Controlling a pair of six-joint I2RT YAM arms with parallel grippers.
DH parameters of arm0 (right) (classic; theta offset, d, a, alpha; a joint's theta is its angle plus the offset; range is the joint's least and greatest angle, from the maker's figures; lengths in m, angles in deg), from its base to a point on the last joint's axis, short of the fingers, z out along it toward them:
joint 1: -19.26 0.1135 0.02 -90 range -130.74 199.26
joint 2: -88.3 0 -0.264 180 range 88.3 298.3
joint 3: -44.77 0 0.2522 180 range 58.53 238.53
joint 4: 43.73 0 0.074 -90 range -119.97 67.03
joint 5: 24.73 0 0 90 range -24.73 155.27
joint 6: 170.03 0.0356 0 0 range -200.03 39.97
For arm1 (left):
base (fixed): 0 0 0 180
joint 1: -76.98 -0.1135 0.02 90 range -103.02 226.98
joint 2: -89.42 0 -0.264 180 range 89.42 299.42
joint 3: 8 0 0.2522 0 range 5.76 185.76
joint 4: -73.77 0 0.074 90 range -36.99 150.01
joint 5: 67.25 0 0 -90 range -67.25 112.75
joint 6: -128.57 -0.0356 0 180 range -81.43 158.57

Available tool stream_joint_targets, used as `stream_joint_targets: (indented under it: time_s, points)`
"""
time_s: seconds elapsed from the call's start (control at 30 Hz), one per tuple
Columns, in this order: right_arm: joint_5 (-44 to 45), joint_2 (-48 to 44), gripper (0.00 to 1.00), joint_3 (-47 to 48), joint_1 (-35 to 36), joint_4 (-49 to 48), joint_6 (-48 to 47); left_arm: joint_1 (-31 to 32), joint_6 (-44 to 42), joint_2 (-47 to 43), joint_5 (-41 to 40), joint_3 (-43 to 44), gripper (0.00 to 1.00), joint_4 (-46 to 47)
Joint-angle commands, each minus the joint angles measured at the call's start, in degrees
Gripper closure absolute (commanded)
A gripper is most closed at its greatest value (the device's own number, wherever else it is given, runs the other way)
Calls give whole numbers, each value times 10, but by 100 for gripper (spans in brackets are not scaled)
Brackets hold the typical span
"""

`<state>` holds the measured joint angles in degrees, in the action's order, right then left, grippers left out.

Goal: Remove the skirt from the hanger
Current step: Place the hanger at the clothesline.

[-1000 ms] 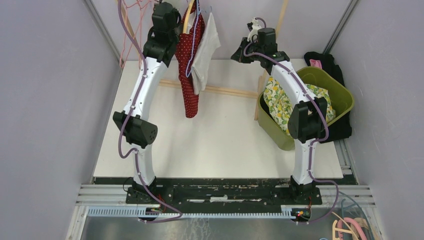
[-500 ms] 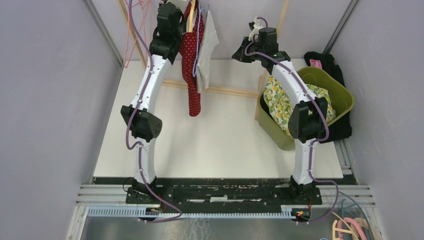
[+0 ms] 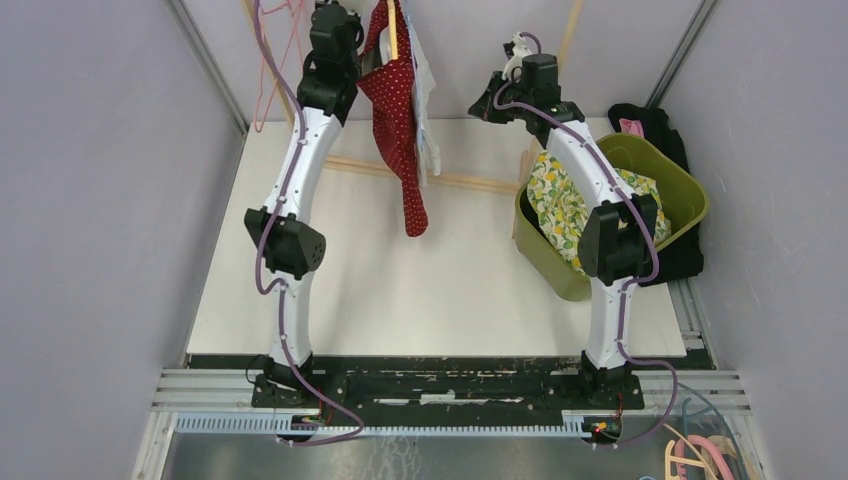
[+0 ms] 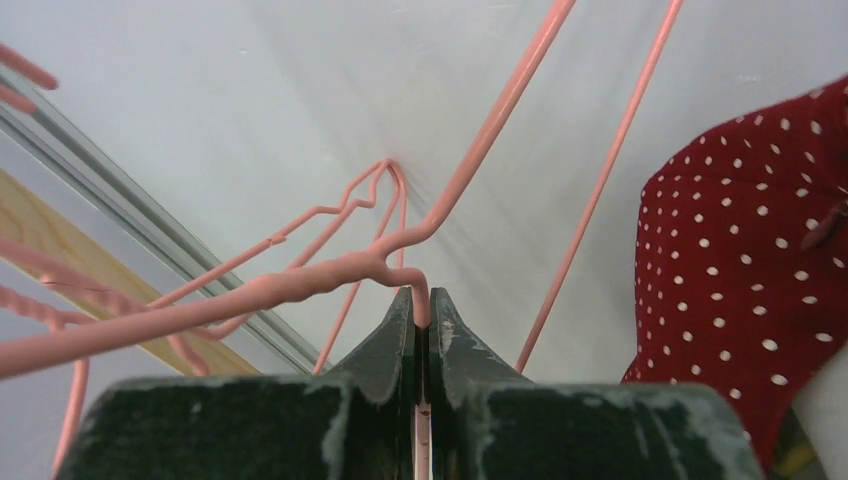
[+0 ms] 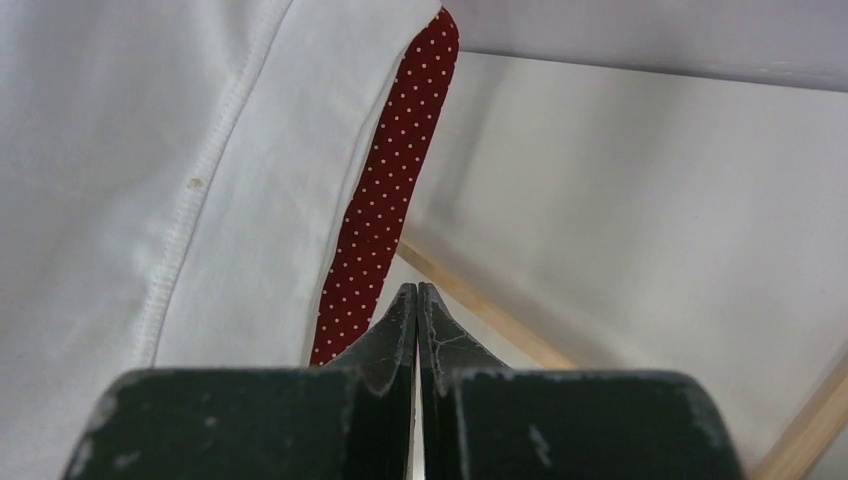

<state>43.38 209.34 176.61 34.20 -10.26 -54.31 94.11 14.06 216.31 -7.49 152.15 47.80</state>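
Note:
The red polka-dot skirt (image 3: pixel 400 130) hangs at the back from a hanger (image 3: pixel 392 35) and drapes down over the table. It also shows at the right of the left wrist view (image 4: pixel 740 260) and as a strip in the right wrist view (image 5: pixel 385 220). My left gripper (image 3: pixel 337 20) is high up beside it, shut on a pink wire hanger (image 4: pixel 330 280) at the twisted neck. I cannot tell which hanger carries the skirt. My right gripper (image 3: pixel 487 105) is shut and empty (image 5: pixel 416 290), just right of a white garment (image 5: pixel 150 170) that hangs behind the skirt.
More pink wire hangers (image 3: pixel 272 60) hang at the back left. A green bin (image 3: pixel 690 190) with a lemon-print cloth (image 3: pixel 560 200) stands at the right, with black cloth (image 3: pixel 650 120) behind it. A wooden rail (image 3: pixel 470 182) lies across the table's back.
My left arm has shifted slightly right with the hanger, and the red skirt has moved right, now in front of the white garment. My right gripper has shifted slightly right.

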Motion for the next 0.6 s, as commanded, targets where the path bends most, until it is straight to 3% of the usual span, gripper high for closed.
stream_joint_targets:
  time_s: [0.0,0.27,0.57]
  points:
    - [5,-7,99,31,-8,-42,11,-27,55,1,26,48,97,65]
    - [11,-15,99,35,-13,-36,3,-36,96,30,73,51,97,102]
    - [13,-12,99,29,-15,-43,14,-35,87,33,112,30,97,-1]
